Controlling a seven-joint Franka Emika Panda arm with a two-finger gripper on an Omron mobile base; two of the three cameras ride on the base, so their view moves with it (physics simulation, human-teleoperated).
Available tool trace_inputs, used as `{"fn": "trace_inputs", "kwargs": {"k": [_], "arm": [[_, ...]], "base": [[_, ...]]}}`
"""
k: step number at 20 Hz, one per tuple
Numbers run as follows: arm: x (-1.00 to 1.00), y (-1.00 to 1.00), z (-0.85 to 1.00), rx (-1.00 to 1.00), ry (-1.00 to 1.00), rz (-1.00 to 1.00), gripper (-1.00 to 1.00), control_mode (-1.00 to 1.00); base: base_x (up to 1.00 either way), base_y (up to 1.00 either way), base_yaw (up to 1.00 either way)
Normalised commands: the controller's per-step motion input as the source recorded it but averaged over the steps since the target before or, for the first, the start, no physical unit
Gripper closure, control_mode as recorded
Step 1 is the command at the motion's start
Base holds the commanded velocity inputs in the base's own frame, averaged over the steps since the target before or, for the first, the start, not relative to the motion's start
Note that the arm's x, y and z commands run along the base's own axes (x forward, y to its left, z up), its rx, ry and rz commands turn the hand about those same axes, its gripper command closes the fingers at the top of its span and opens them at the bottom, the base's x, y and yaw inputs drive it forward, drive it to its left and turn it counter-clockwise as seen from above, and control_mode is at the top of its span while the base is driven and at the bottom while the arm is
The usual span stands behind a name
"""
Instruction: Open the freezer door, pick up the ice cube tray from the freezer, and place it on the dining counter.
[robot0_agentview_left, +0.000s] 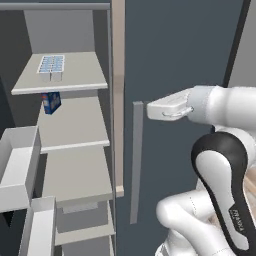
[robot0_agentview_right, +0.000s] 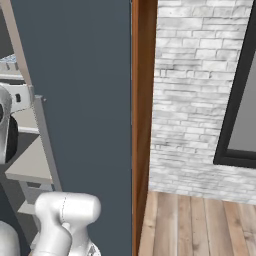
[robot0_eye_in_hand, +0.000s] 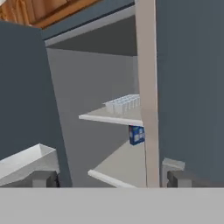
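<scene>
The freezer (robot0_agentview_left: 75, 122) stands open, its pale grey shelves showing. The ice cube tray (robot0_agentview_left: 51, 65) (robot0_eye_in_hand: 123, 104) is a white tray with pale blue cells and lies on the upper shelf. The freezer door (robot0_eye_in_hand: 26, 96) is swung out to the left, and its white inner bins (robot0_agentview_left: 17, 167) face the shelves. My gripper (robot0_agentview_left: 150, 109) (robot0_eye_in_hand: 111, 179) hangs in front of the closed right door, about level with the tray's shelf and well short of the compartment. Its fingertips (robot0_eye_in_hand: 43, 178) stand wide apart, open, with nothing between them. The dining counter is out of view.
A small dark blue box (robot0_agentview_left: 51, 101) (robot0_eye_in_hand: 136, 134) sits on the shelf under the tray. A beige divider post (robot0_agentview_left: 118, 95) separates the freezer from the plain slate-blue door (robot0_agentview_right: 85, 100) with its grey bar handle (robot0_agentview_left: 136, 160). A white brick wall (robot0_agentview_right: 200, 90) and wooden floor (robot0_agentview_right: 200, 225) lie to the right.
</scene>
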Motion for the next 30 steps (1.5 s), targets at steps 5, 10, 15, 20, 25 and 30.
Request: {"fn": "trace_inputs", "kwargs": {"k": [5,10,15,20,25,30], "arm": [[-0.11,-0.67,-0.01,-0.19,0.11,-0.22,-1.0,-1.0],[-0.09,-0.52,0.0,-0.22,0.17,-0.28,-1.0,-1.0],[-0.23,-0.44,-0.01,-0.09,0.2,-0.22,-1.0,-1.0],[-0.77,-0.23,-0.07,0.03,0.11,-0.2,-1.0,-1.0],[-0.38,-0.08,-0.45,0.0,0.0,-0.14,-1.0,-1.0],[0.0,-0.46,-0.38,0.0,0.0,-0.02,-1.0,-1.0]], "base": [[0.0,0.0,0.0],[0.0,0.0,0.0],[0.0,0.0,0.0],[0.0,0.0,0.0],[0.0,0.0,0.0],[0.0,0.0,0.0]]}}
